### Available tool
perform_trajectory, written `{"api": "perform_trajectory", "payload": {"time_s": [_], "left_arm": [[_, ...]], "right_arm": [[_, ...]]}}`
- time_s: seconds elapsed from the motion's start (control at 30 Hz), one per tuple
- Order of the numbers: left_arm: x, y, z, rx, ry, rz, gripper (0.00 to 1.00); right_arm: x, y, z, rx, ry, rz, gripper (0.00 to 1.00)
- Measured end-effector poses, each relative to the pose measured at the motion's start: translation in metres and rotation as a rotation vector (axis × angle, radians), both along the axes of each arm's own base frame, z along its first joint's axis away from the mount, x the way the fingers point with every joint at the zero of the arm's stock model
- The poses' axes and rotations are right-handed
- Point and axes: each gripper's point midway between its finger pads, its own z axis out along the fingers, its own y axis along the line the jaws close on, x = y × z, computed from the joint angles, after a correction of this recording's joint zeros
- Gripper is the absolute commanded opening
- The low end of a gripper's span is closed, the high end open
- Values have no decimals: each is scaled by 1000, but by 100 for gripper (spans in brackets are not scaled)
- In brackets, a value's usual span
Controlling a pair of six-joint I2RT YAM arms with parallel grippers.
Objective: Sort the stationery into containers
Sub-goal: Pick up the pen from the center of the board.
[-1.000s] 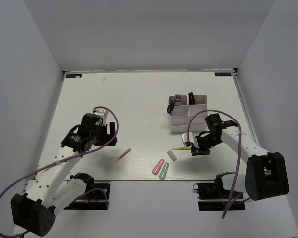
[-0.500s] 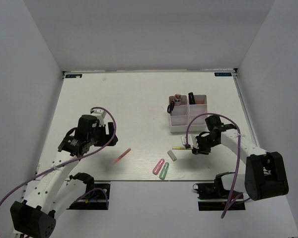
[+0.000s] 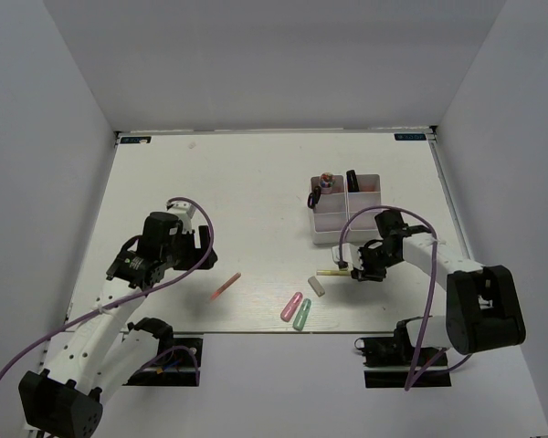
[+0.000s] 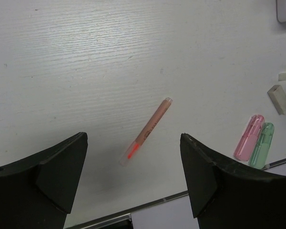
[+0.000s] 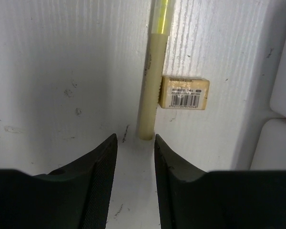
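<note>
The right tool (image 5: 136,139), narrowly parted and empty, meets only the end of the yellow pen (image 5: 150,95), so closing may flick it away.

The left arm (image 3: 96,318) and right arm (image 3: 443,265) have white links, black joints and looping, seemingly purple cables.

bright, even, diffuse light throughout with soft faint shadows; all three views reasonably sharp.

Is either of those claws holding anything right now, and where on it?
Nothing is held. The left gripper hangs open; the right gripper straddles the pale yellow stick at its end, unclamped.
</note>
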Motion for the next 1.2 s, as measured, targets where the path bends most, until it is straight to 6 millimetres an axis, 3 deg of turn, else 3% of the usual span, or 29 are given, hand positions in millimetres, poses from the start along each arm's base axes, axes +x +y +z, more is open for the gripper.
{"api": "perform_trajectory", "payload": {"time_s": [0.8,1.07,1.2], "left_arm": [[0,0,0,2,-1,-2,88],[0,0,1,2,-4,-2,88],[0,0,1,0,-8,-2,88]], "right_arm": [[8,11,-1,-2,38,-31,38],[5,18,-2,-4,48,-14,25],[5,19,-2,-8,51,-14,11]]}}
